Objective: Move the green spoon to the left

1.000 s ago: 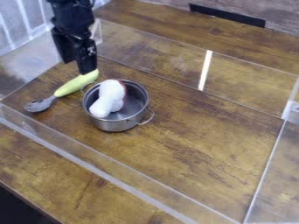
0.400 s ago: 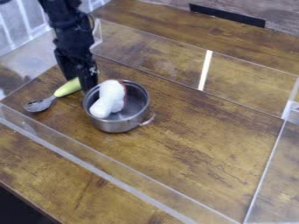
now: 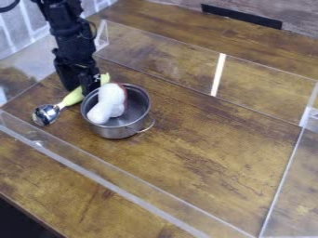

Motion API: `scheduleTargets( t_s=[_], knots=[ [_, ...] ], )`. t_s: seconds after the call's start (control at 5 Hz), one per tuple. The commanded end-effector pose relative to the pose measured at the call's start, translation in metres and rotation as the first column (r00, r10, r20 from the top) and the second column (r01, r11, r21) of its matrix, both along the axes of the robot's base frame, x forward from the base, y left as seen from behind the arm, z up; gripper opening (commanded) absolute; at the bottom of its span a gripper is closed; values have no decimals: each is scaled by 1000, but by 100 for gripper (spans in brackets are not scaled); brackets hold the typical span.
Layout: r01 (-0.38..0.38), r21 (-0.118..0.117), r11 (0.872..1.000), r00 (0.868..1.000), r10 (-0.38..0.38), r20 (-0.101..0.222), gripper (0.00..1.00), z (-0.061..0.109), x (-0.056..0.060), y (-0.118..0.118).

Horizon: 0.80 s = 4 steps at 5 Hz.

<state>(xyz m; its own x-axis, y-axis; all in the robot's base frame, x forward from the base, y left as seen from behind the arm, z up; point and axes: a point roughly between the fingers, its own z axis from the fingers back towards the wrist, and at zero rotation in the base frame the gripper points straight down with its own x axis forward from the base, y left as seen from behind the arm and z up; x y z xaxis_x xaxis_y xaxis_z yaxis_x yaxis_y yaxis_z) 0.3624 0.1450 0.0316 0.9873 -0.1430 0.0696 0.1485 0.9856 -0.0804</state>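
Tabletop (image 3: 199,130): green spoon (image 3: 71,99) between jaws

- Your one black arm (image 3: 62,23) comes in from the upper left corner and reaches down.
- Your tool (image 3: 77,82) points straight down, low at the counter.
- Its jaws are closed, with the green spoon's handle clamped between them.

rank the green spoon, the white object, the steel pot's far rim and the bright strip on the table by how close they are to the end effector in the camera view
1. green spoon: directly under the end effector, which is down on its handle.
2. white object: just right of it, inside the pot.
3. steel pot, far rim: beyond the white object.
4. bright strip: far right, mid-table.
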Motion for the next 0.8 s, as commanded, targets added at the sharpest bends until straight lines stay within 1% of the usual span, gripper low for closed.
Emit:
scheduleTargets(
  t_s=[0.0, 0.2, 0.6],
  knots=[
    [-43, 21, 999, 998, 42, 52, 0, 17, 6, 9],
    [-68, 13, 998, 997, 67, 40, 0, 13, 5, 6],
    [-119, -17, 993, 993, 120, 18, 0, 8, 15, 17]
  ],
)
